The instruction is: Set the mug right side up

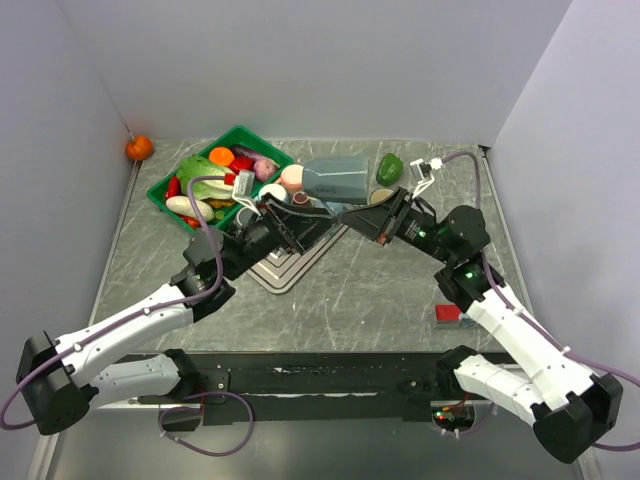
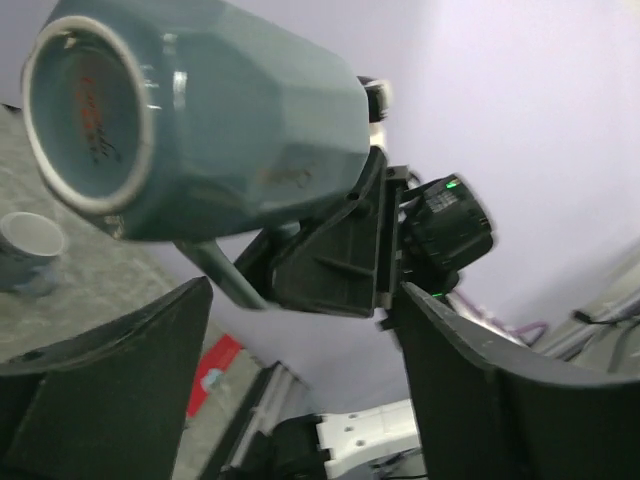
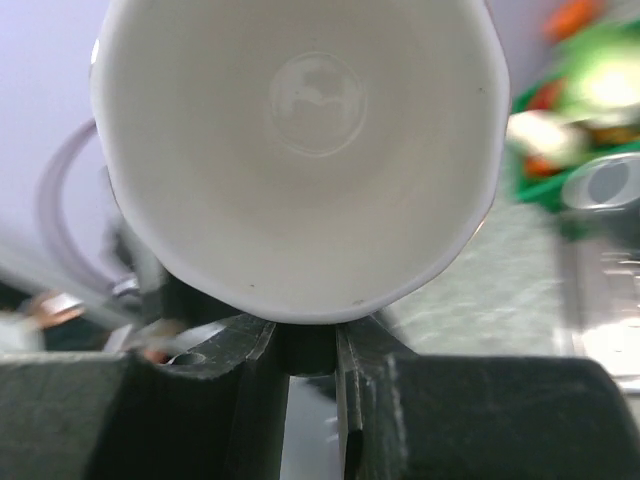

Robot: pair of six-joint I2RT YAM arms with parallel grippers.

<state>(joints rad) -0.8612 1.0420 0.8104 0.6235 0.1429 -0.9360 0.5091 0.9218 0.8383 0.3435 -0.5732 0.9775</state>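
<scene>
The grey table (image 1: 380,290) was shut in by a left wall (image 1: 60,150), a back wall (image 1: 320,60) and a right wall (image 1: 570,150). Only its near edge, where the arm bases sat, was unwalled. Bare table surface lay across the middle and the near right. The far left was taken up by a green basket (image 1: 165,200) heaped with vegetables. A square metal tray (image 1: 285,268) lay just in front of the basket, under the left arm's wrist.

The blue-grey mug (image 1: 338,180) hung in the air above the far middle of the table, tipped on its side, between the two grippers. The right gripper (image 1: 350,213) had its jaws pressed close together on the mug, seemingly at the handle side. The mug's white inside (image 3: 300,150) faced that wrist camera directly above the jaws (image 3: 312,360). The left gripper (image 1: 300,215) stood spread wide. From its wrist view the mug's base (image 2: 230,120) pointed toward it. The mug sat above and between its fingers (image 2: 120,380) without touching them.

A green pepper (image 1: 389,168) lay just behind the right gripper. A small orange fruit (image 1: 138,148) sat in the far left corner, and a red object (image 1: 447,312) lay beside the right arm.
</scene>
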